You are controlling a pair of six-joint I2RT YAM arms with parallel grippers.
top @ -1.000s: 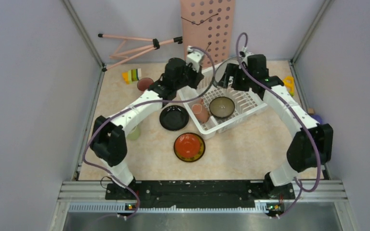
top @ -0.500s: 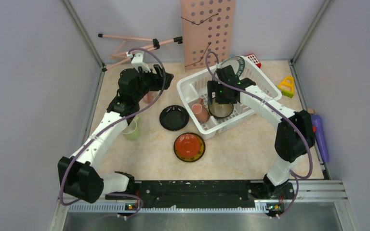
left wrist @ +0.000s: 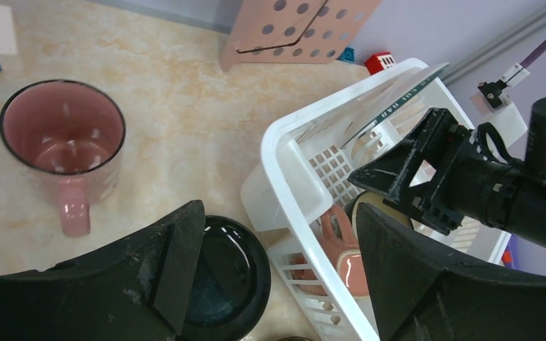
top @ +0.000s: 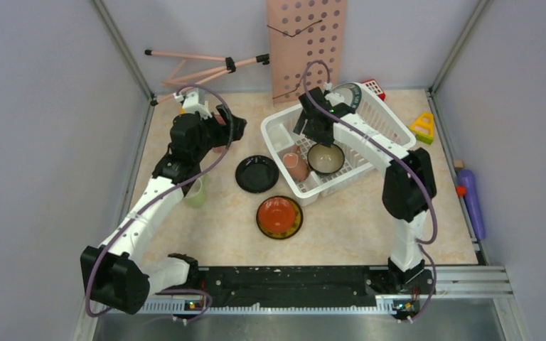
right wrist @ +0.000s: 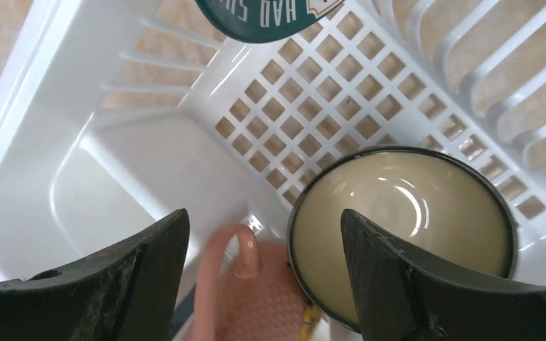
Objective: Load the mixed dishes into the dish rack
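Sitting in the dish rack (top: 330, 186) are a bowl (top: 326, 158), a pink cup (top: 296, 168) and a dark-rimmed plate (right wrist: 263, 13). Left of the rack, a pink mug (left wrist: 62, 135), green mug (top: 197, 193), black plate (top: 257, 173) and red plate (top: 279, 217) are not yet loaded. The right gripper (right wrist: 263, 217) gapes empty over the rack, and the left gripper (left wrist: 277, 213) gapes empty beside it.

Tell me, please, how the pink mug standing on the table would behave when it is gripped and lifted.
The pink mug shows bright glossy highlights, so its surface is probably slippery. It looks like rigid glazed ceramic, so it is likely fragile if dropped. It stands upright and should not roll, but its handle on one side may tilt it.
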